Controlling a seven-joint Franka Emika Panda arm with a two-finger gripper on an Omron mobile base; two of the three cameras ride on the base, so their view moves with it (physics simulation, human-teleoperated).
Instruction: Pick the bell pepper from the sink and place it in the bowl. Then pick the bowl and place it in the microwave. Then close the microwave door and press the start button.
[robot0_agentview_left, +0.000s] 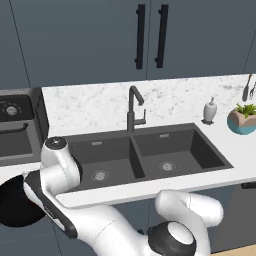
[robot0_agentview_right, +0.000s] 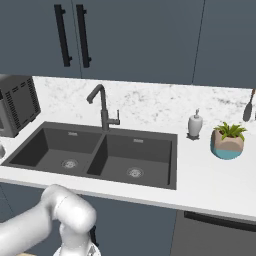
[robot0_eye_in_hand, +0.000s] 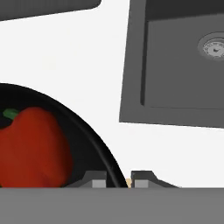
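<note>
Two fingertips of my gripper (robot0_eye_in_hand: 119, 178) pinch the bowl (robot0_eye_in_hand: 94, 144) by its rim at six o'clock; the bell pepper (robot0_eye_in_hand: 33, 146) lies inside at eight, the sink (robot0_eye_in_hand: 175, 65) beyond at one.

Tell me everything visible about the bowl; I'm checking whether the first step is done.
The bowl is plain black, round and shallow, with a thin rim. It is held up in the air left of the sink. The red bell pepper, with its green stem, lies inside it. The end effector has its fingertips on either side of the rim.
</note>
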